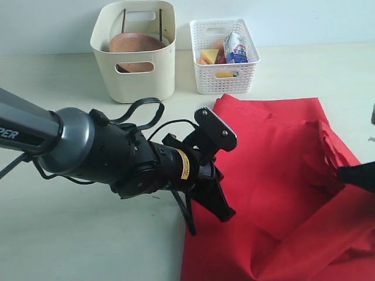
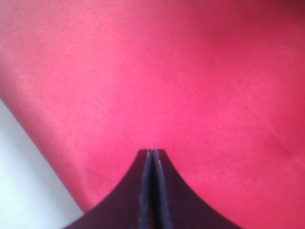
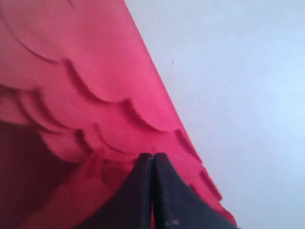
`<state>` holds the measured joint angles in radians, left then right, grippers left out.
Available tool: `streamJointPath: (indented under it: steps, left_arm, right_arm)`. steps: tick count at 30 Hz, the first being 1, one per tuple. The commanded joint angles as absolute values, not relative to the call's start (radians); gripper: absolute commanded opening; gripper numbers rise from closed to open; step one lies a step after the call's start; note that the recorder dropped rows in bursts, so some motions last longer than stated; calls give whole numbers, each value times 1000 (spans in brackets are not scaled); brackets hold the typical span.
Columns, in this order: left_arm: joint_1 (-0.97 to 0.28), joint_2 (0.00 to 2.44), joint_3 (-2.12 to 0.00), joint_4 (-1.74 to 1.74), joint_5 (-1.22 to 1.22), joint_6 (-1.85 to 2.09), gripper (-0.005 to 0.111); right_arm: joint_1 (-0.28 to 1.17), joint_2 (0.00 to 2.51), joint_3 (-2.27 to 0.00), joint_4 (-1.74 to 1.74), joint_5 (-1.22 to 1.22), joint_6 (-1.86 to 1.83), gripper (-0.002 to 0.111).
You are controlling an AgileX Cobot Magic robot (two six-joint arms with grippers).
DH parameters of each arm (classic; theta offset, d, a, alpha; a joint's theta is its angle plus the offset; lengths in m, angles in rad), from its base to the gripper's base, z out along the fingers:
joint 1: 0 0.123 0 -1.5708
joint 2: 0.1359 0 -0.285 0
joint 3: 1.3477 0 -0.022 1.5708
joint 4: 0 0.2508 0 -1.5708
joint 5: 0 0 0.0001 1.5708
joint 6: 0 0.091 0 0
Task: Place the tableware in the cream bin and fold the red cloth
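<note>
Two arms meet at the red cloth [image 1: 275,164]. The left gripper [image 2: 151,152] slants down onto its left edge, jaws pressed together; any fabric between them is hidden. The right gripper [image 3: 152,156] pinches its raised scalloped edge. Beyond the cloth stand the cream bin [image 1: 137,79] and white basket [image 1: 225,79].

The grey tubular arm link [image 1: 29,123] bears white letters "PER", cut off by the edge. Its small yellow sticker [image 1: 184,164] is illegible.

Rumpled red cloth [image 1: 275,152] lies near cream bin [image 1: 143,82]
</note>
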<state>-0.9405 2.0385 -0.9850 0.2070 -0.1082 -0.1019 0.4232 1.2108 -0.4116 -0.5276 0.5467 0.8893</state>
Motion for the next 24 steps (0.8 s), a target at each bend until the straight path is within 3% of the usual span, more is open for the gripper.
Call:
streamJointPath:
  steps: [1,5,8,13,18,21,24]
  left_arm:
    - [-936,1948,-978,205,-74,-107,1]
    - [-936,1905,-978,225,-65,-105,1]
    - [-936,1902,-978,225,-65,-105,1]
    - [-936,1902,-978,225,-58,-105,1]
    - [-936,1895,-978,225,-12,-105,1]
    - [-936,1878,-978,225,19,-105,1]
    - [-927,1868,-978,228,22,-105,1]
  right_arm:
    - [425,1022,-416,-551,519,909,0]
    - [425,840,-448,-500,479,881,0]
    - [425,815,-480,-290,467,622,0]
    - [425,987,-482,23,418,311,0]
    - [425,1422,-516,75,300,243,0]
    - [425,1479,-515,68,444,205,0]
    - [425,1354,-515,69,561,210,0]
